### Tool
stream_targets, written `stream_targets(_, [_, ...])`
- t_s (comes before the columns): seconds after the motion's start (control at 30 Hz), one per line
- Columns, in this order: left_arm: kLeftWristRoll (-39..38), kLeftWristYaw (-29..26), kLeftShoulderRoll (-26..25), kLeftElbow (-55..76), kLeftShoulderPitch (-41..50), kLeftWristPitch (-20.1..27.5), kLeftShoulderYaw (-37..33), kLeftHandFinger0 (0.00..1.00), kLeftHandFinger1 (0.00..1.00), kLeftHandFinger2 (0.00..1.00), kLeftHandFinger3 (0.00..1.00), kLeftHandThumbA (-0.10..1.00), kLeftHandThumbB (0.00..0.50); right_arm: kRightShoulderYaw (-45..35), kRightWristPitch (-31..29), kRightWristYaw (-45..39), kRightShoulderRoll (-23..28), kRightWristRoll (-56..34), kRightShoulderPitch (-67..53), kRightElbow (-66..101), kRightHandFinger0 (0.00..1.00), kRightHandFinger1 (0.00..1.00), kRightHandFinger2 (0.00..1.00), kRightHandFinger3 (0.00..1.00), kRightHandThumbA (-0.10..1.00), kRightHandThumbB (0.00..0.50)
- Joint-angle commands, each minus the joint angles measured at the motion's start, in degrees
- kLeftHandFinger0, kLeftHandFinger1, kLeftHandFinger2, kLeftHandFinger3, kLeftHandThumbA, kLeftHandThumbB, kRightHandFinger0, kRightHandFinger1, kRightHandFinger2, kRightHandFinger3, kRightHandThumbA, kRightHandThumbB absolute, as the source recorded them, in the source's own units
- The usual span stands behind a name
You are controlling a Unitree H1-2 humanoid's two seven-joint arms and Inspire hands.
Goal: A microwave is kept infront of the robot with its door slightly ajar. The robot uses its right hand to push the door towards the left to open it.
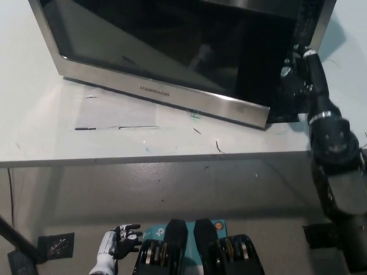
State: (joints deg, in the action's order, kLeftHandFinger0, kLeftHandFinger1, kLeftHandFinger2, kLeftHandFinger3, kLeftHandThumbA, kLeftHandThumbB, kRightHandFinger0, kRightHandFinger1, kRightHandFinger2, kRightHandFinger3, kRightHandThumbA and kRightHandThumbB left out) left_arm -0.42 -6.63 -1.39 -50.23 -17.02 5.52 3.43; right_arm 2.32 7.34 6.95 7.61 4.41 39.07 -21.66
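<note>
The right hand (295,74) is reaching up at the right edge of the microwave door (172,51), near the gap where the door is standing away from the dark body of the microwave (312,17). The hand is black against a black opening, so I cannot tell if its fingers are spread or clenched; it is probably touching the door's free edge or sitting just behind it, but the view is too dark there to be sure. The black arm is coming in from the lower right and is stretching almost straight toward that edge, which makes sense, because a push to the left needs the hand on the inner side of the door.

The door is standing at an angle to the front of the worktop (114,143), with its right corner forward and near the worktop's front edge. To my judgement it is already partly swung out, and the opening is in progress but not finished.

The worktop is pale and carrying some small marks and a faint rectangle outline in front of the door.

The white left hand (117,243) is resting low at the lower left, well apart from the microwave, with its fingers loosely curled and holding nothing.
</note>
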Motion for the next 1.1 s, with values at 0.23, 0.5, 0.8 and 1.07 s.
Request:
stream_targets(0.23, [0.0, 0.3, -0.5, 0.3, -1.2, 1.2, -0.2, 0.59, 0.49, 0.54, 0.52, 0.08, 0.080, 3.9, 0.9, -7.9, -5.3, -6.1, -10.5, 19.9, 0.16, 0.26, 0.41, 0.60, 0.23, 0.198])
stream_targets(0.5, [0.2, -0.8, -0.4, 0.0, -1.6, -0.8, 0.1, 0.57, 0.48, 0.51, 0.52, 0.12, 0.114, 5.1, 5.0, -10.0, -7.2, -9.5, -22.3, 33.5, 0.23, 0.32, 0.46, 0.66, 0.25, 0.173])
stream_targets(0.8, [0.8, -0.8, -0.5, 0.2, -1.3, 0.4, -0.4, 0.61, 0.51, 0.55, 0.50, 0.10, 0.070, 10.8, 3.1, -12.6, -8.3, -8.5, -32.1, 39.4, 0.27, 0.35, 0.46, 0.65, 0.25, 0.139])
stream_targets(1.07, [-0.3, 0.6, -0.4, 0.2, -1.0, 2.0, 0.1, 0.64, 0.52, 0.56, 0.52, 0.07, 0.069, 13.4, 2.0, -13.1, -9.2, -8.0, -35.3, 38.4, 0.21, 0.30, 0.41, 0.60, 0.30, 0.163])
